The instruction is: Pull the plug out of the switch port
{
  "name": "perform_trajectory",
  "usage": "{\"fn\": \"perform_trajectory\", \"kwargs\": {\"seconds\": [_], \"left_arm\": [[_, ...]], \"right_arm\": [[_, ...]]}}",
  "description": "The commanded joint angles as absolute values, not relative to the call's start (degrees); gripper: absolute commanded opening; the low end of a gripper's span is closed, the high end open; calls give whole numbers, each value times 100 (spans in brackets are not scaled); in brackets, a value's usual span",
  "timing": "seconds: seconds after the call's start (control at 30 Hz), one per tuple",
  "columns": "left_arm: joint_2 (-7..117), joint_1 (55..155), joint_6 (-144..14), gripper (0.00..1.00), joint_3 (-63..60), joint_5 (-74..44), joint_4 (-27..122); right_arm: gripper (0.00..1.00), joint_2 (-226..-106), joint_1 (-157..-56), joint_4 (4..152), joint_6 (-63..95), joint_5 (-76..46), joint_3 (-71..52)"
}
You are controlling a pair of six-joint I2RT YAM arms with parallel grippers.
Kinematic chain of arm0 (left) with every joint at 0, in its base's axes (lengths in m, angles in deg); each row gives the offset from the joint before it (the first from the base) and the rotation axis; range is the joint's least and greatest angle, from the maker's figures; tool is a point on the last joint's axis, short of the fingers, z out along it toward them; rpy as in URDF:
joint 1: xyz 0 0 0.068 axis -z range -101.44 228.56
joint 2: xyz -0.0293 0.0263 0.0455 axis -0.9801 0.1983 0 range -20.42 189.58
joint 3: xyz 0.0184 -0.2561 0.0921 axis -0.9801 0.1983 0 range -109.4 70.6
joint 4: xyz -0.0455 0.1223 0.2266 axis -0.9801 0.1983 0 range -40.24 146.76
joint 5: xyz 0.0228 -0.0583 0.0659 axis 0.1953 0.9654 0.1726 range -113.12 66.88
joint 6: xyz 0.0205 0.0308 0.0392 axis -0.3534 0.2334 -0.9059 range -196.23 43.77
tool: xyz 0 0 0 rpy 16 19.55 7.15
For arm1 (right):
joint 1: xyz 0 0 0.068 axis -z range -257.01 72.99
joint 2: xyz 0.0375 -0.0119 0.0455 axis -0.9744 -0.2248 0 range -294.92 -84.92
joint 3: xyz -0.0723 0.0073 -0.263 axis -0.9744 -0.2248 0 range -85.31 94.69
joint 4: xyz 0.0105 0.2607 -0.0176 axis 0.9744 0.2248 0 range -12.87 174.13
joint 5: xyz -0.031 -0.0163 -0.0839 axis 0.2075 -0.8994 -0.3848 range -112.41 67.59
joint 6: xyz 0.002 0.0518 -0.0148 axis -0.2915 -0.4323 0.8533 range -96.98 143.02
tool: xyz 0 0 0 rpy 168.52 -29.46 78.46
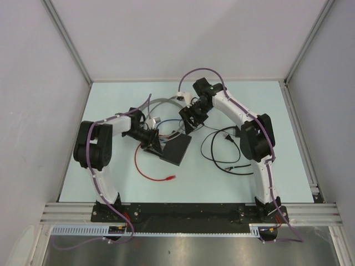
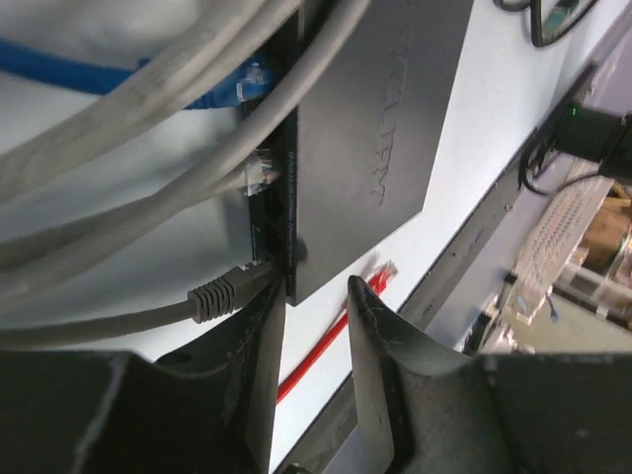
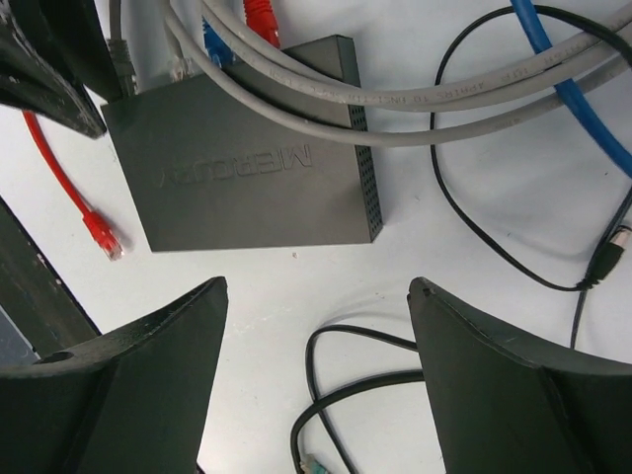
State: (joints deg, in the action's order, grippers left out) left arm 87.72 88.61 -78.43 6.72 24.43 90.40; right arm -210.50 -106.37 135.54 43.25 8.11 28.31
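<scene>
The flat black switch [image 1: 177, 148] lies mid-table. In the left wrist view its port edge [image 2: 282, 202] holds a grey booted plug [image 2: 221, 294] at the near corner, a clear plug [image 2: 259, 174] and a blue plug [image 2: 251, 83]. My left gripper [image 2: 314, 288] is only slightly open, and its left finger [image 2: 259, 346] touches the switch's corner just beside the grey plug. In the right wrist view a red plug [image 3: 260, 20] also sits in that edge of the switch [image 3: 247, 178]. My right gripper [image 3: 316, 288] is open wide and empty, above the table at the switch's back right corner.
A loose red cable [image 1: 148, 170] ends in a free plug [image 3: 102, 235] in front of the switch. Grey cables [image 3: 395, 104] cross over the switch. Thin black cables [image 1: 222, 152] loop on the right. White walls enclose the table.
</scene>
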Motion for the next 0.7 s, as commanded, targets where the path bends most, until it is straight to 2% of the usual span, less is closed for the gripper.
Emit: {"fn": "perform_trajectory", "kwargs": {"seconds": [0.0,0.27,0.43,0.53,0.57,0.63,0.67], "left_arm": [[9005,9315,-8115,36,267,2864,9177],[8998,9518,-8518,41,-226,2813,9599],[8348,9149,-8607,44,11,2434,9170],[8320,9105,-8642,44,29,2267,9020],[8346,9104,-8643,44,20,2250,8984],[8381,9104,-8660,44,20,2249,8914],[8434,9104,-8765,44,20,2284,8887]], "right_arm": [[79,-20753,-10558,13549,4376,730,2737],[78,-20656,-10241,13637,4376,765,2701],[73,-20857,-10276,13970,4745,1949,2955],[56,-21348,-10373,14436,5018,2574,3228],[35,-21464,-10408,14524,5027,2689,3333],[16,-21535,-10460,14481,5062,2830,3229],[14,-21561,-10513,14420,5106,2813,3107]]}}
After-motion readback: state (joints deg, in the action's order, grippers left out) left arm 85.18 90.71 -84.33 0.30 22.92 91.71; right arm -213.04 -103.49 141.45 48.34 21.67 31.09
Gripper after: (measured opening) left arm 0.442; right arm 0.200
